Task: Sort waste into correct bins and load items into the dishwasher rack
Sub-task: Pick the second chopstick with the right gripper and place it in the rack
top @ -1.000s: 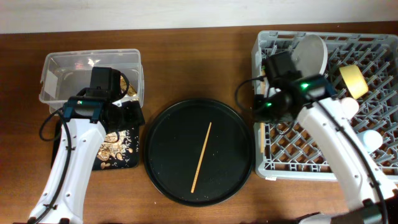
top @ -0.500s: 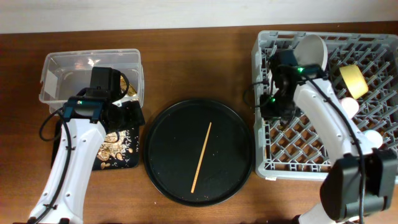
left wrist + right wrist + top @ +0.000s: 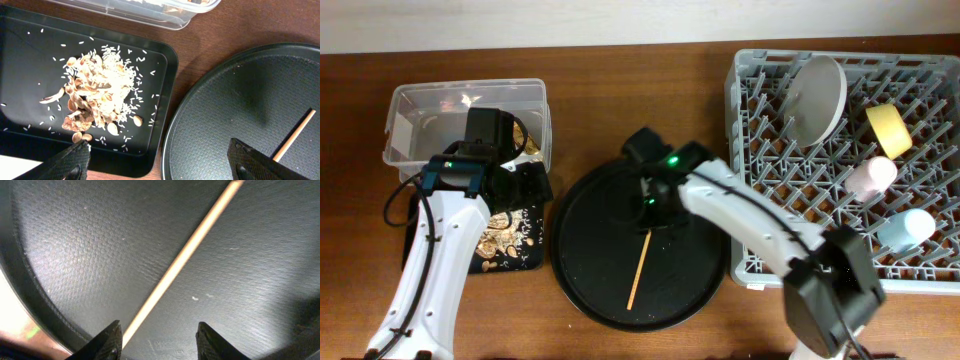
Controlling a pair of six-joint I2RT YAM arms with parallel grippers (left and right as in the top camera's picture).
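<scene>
The chopstick (image 3: 186, 254) should be centred under the right gripper (image 3: 159, 332), spread wide apart, before it is pinched.

You've got light grey plate (image 3: 817, 98) upright on edge in rack (image 3: 800, 215), top-left. Yellow bowl (image 3: 886, 130) tilted top-rt, pink cup (image 3: 871, 177) and blue cup (image 3: 905, 229) on sides below it. Tan food scraps (image 3: 95, 100) piled in black tray (image 3: 20, 75), just beside clear tub (image 3: 420, 120).

Round tray (image 3: 75, 255) — matt, pebbled black; chopstick (image 3: 185, 255) smooth pale wood; tub (image 3: 425, 125) clear plastic.
</scene>
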